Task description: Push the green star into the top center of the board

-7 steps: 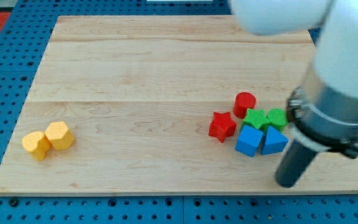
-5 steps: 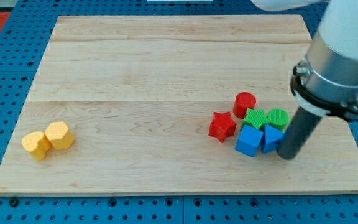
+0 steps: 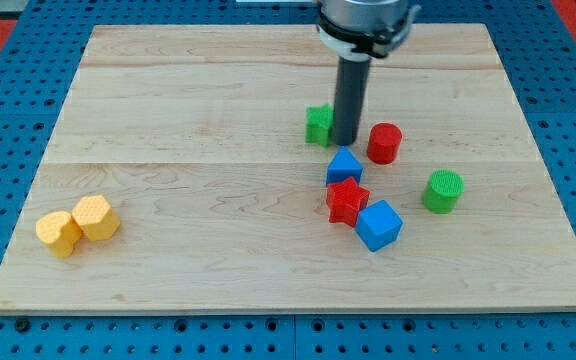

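Mid-push: my tip (image 3: 345, 144) sits right against the green star's (image 3: 317, 124) right side, probably touching, no gripper here, star mid-board, so next it needs shoving upward.

Bright, even light over whole wooden board (image 3: 218, 90); no glare on wood. Light seems overhead, though source out of frame. Shadows short, soft: thin dark edge beneath blue cube (image 3: 379, 224) on its bottom side, similar under two yellow blocks (image 3: 77, 223) far to board's left. Rod casts little shadow around my tip (image 3: 345, 143), beside green star (image 3: 319, 124). Blocks sharp, ribbed texture readable. Arm housing above rod, at board's top edge, slightly soft, cropped. Blue pegboard (image 3: 8, 150) around board crisp; no edge distortion.
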You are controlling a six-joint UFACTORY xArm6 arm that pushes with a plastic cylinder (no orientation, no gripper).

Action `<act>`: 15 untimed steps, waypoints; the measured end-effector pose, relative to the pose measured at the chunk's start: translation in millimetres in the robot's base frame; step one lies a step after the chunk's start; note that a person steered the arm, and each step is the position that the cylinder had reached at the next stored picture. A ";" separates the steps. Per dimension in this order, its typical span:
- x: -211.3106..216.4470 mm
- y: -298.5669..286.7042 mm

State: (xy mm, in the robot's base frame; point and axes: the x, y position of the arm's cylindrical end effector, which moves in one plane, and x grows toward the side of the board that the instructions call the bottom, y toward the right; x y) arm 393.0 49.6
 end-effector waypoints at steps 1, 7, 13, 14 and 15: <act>-10.2 -30.9; -80.6 -66.3; -145.6 38.4; -166.4 5.8; -169.5 -20.8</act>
State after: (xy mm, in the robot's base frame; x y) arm 223.5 28.8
